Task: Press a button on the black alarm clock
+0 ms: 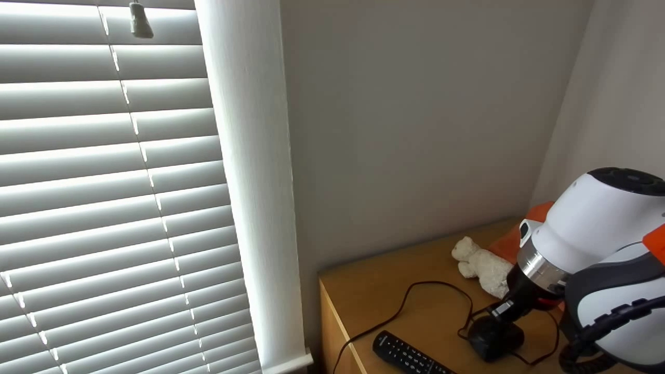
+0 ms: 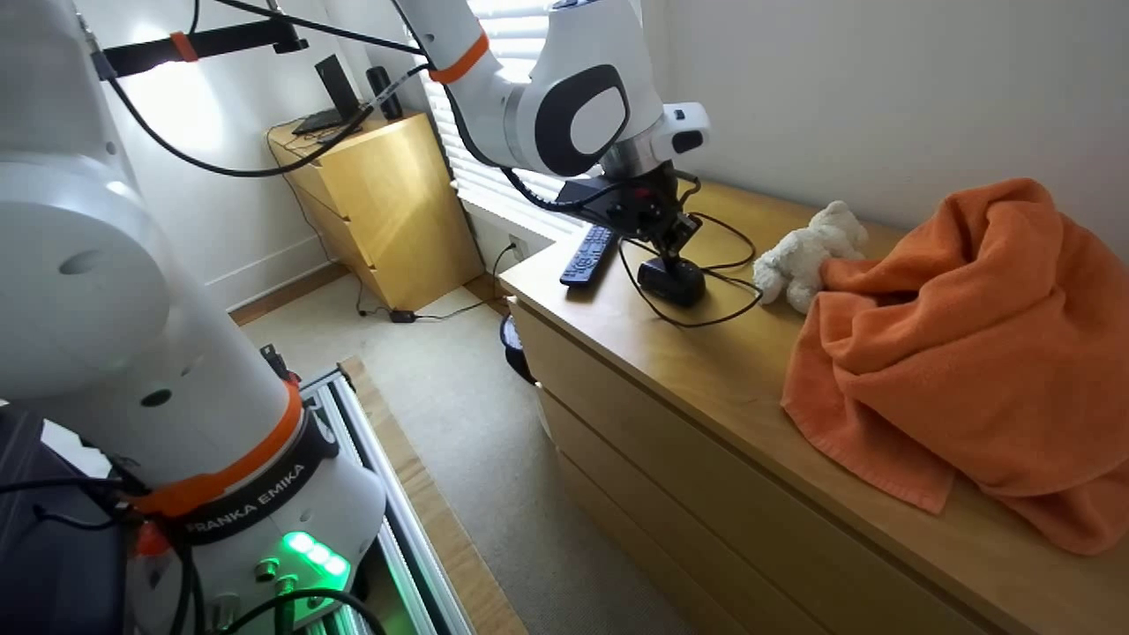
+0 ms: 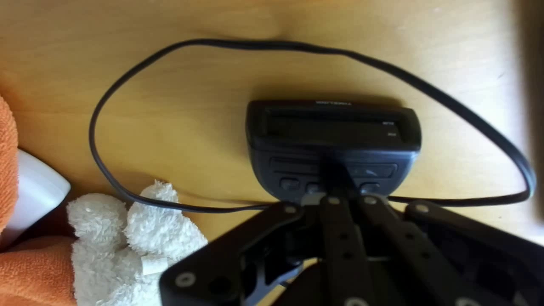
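Note:
The black alarm clock (image 3: 340, 127) lies on the wooden dresser top, with its display, a long bar button and several small round buttons showing in the wrist view. It also shows in both exterior views as a small black lump (image 1: 488, 340) (image 2: 675, 284). My gripper (image 3: 335, 170) points down at the clock with its fingers together and nothing seen between them. The dark fingertips cover the middle of the bar button and part of the small-button row. In an exterior view the tips (image 2: 672, 252) meet the clock's top; I cannot tell whether a button is pressed.
A thin black cord (image 3: 242, 43) loops around the clock. A long black remote control (image 2: 588, 256) lies near the dresser's end. A white plush toy (image 2: 807, 256) and a crumpled orange towel (image 2: 970, 353) lie on the clock's other side. A wall stands behind the dresser.

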Available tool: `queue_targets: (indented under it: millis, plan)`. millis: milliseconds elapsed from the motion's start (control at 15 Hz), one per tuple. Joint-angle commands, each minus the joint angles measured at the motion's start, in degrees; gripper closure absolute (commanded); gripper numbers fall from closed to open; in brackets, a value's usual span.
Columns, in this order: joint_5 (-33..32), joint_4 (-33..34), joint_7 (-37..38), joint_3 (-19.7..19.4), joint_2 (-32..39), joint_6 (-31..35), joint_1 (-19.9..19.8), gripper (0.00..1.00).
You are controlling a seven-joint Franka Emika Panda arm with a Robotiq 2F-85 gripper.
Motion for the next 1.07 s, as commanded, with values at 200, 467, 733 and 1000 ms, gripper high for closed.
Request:
queue_targets:
  millis: [200,467,733,1000]
  plan:
    - [-2.77,3.08,3.55,-1.77,-2.40,-8.23,0.61,1.00]
    - [-0.90,5.38,2.33,1.03,-6.22,-17.29,-1.53,1.00]
    - [1.43,8.91,0.89,3.23,-11.02,-34.19,-3.65,0.66]
    - [4.73,12.52,-0.91,3.69,-15.28,-46.63,-5.56,0.38]
